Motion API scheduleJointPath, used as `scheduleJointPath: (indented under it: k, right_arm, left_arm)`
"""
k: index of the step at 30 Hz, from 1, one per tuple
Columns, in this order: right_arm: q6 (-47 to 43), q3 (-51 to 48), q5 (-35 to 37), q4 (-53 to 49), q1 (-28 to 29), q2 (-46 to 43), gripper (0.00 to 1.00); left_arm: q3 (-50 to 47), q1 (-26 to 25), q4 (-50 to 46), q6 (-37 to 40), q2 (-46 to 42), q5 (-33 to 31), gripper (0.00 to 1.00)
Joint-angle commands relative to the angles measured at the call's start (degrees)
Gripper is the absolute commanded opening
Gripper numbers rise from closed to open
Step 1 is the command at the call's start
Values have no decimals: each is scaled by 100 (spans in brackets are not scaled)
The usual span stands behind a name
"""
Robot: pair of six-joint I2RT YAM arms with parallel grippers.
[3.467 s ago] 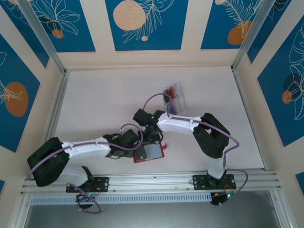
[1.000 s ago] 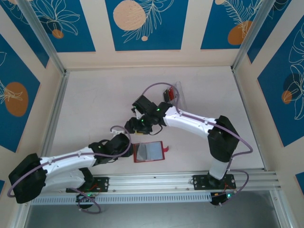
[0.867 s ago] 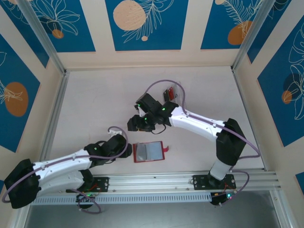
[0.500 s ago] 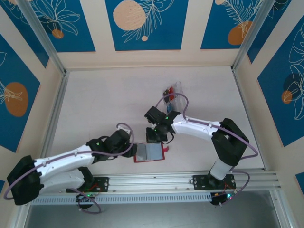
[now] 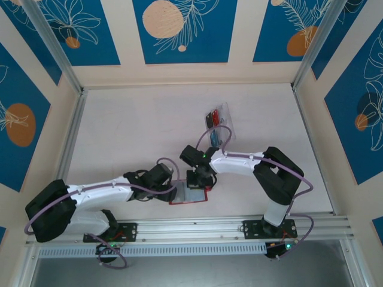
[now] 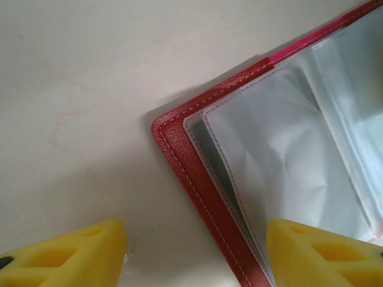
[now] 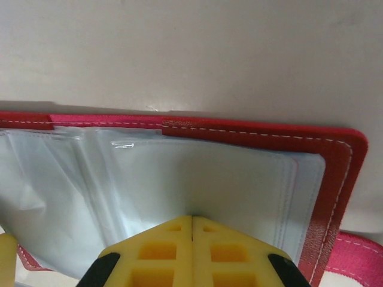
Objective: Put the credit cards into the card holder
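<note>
Pale worktop [image 5: 131, 131], blue-patterned walls behind. One card holder [image 5: 191, 196] laid open near front edge, sleeves up, partly covered by both tools in top view, cut off in wrist views. Credit cards [image 5: 209, 117] small and blurred in clear tray [image 5: 222, 128], well apart from holder; count not determinable. Left tool [image 6: 195, 242] spread wide astride holder's corner, nothing gripped. Right tool [image 7: 191, 251] closed tight, fingertips pressed together over sleeves, contact unclear.

White arms [image 5: 99, 192] with black joints, looping purple cables [image 5: 161, 159] and yellow cut-out fingers [image 7: 155, 251].
</note>
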Motion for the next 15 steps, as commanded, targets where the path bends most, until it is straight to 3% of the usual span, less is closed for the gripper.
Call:
scheduleJointPath:
  k: [1, 5, 15]
  right_arm:
    - [76, -46, 258, -60, -40, 467, 0]
    - [-74, 26, 328, 170, -184, 600, 0]
    - [-699, 351, 226, 396, -855, 650, 0]
  left_arm:
    - [196, -28, -27, 52, 194, -90, 58]
    - [237, -28, -160, -67, 379, -348, 51]
    - [447, 7, -150, -452, 468, -822, 43]
